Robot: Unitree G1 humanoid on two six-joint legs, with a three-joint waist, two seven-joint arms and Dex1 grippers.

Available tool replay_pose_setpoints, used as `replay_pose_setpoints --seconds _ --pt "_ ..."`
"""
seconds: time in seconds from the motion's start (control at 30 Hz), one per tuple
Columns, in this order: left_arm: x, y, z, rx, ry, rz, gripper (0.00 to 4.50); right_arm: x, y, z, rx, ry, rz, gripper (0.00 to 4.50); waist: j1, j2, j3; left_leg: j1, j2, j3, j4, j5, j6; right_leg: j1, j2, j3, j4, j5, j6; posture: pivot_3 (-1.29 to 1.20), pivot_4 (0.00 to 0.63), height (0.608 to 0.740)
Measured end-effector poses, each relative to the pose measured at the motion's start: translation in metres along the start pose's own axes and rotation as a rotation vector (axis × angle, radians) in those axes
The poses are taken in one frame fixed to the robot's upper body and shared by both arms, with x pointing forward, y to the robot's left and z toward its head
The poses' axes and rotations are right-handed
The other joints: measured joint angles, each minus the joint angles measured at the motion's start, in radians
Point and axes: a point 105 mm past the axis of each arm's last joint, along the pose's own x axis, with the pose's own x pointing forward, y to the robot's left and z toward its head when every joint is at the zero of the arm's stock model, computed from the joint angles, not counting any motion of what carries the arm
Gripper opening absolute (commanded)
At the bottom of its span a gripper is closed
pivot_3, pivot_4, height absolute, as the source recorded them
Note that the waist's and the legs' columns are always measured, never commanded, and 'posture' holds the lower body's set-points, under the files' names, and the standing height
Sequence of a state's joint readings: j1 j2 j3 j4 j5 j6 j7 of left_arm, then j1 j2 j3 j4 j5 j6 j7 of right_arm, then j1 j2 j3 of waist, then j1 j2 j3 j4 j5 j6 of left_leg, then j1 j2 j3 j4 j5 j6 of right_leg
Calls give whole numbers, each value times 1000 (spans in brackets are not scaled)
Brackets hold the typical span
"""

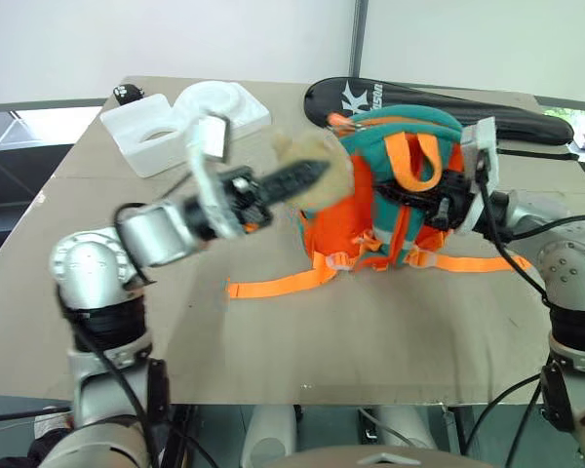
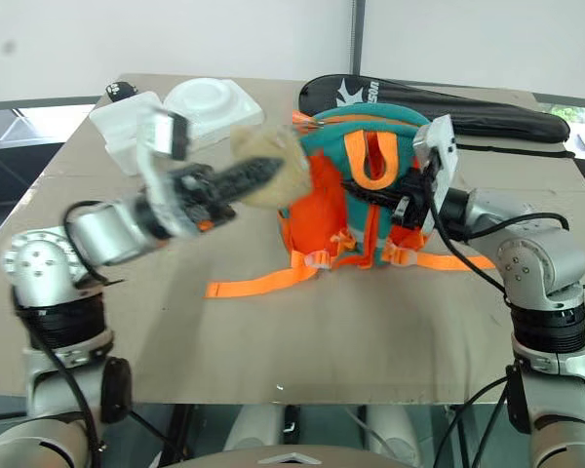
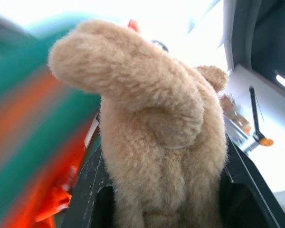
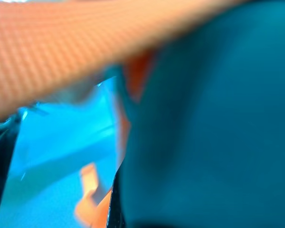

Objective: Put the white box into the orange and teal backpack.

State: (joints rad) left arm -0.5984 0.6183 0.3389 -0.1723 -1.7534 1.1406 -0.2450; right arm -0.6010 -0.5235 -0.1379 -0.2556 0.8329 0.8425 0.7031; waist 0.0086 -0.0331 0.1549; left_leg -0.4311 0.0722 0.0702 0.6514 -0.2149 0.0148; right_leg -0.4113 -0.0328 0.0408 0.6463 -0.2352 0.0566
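From the head views, you have the backpack (image 1: 395, 185) upright mid-table, the right gripper (image 1: 456, 200) open at its fabric at the side and the left gripper (image 1: 307, 175) at the plush toy (image 2: 273, 166); I can't spot the box on the table, so whether it's packed is unclear. In the left wrist view the black fingers (image 3: 88, 185) flank the toy, closing on it. In the right wrist view, teal fabric and an orange strap (image 4: 85, 42) press close.

one orange and teal backpack (image 1: 395, 185), one plush toy (image 1: 317, 180), one black racket bag (image 1: 448, 102), two white foam blocks (image 1: 180, 122).
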Motion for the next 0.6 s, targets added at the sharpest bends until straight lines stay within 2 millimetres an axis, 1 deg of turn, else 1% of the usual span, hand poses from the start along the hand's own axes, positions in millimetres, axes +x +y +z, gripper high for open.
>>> replay_pose_setpoints --seconds 0.1,0.17,0.2,0.23,0.33,0.37,0.4,0.43,0.5,0.53,0.6 --pt "-15 8 4 -32 -14 53 1295 3 -14 13 55 -81 -86 0 -3 0 0 0 0 1 -1 0 0 -1 0 0 0 0 0 0 150 740" --pt "-29 17 -1 -61 -23 111 1295 7 -22 23 97 -141 -143 0 -9 0 0 0 0 1 -1 0 0 -1 0 1 -1 0 0 0 150 740" --pt "-38 24 -7 -85 -27 147 1295 7 -26 26 121 -167 -170 0 -12 0 0 0 0 1 -2 0 0 -1 0 1 -1 0 0 0 150 740" --pt "-47 33 -16 -115 -25 194 1295 7 -29 27 141 -184 -195 0 -15 0 0 -1 0 1 -3 0 0 -1 -1 0 -1 0 0 0 150 740" --pt "-79 68 -52 -206 -2 400 1294 10 -34 28 188 -206 -245 0 -19 0 0 -1 0 2 -4 0 0 -2 -1 0 -2 0 0 0 150 740" --pt "-86 76 -62 -230 8 449 1294 11 -36 27 198 -207 -258 0 -18 0 0 -1 0 2 -4 0 0 -2 -1 0 -2 0 0 0 150 740" --pt "-92 88 -78 -246 34 515 1293 12 -40 26 217 -206 -281 0 -14 0 0 -1 0 2 -4 0 0 -2 -2 -1 -2 0 0 0 150 740" --pt "-92 95 -89 -247 52 545 1293 13 -42 26 226 -207 -300 0 -10 0 0 -1 0 2 -4 0 0 -2 -2 -1 -3 0 -1 0 150 740" --pt "-90 102 -99 -245 61 568 1292 13 -45 26 232 -204 -318 0 -8 -1 -1 -1 0 2 -3 0 0 -1 -2 0 -3 -2 -4 0 150 740" --pt "-88 106 -102 -232 54 582 1292 13 -47 25 235 -202 -327 0 -7 -1 -1 -1 0 2 -2 0 0 -1 -2 0 -3 -2 -5 0 150 740" --pt "-80 116 -101 -185 42 605 1291 10 -49 26 223 -196 -349 0 1 -1 -1 -1 0 2 -2 0 0 -1 -2 0 -3 -1 -6 0 150 740"
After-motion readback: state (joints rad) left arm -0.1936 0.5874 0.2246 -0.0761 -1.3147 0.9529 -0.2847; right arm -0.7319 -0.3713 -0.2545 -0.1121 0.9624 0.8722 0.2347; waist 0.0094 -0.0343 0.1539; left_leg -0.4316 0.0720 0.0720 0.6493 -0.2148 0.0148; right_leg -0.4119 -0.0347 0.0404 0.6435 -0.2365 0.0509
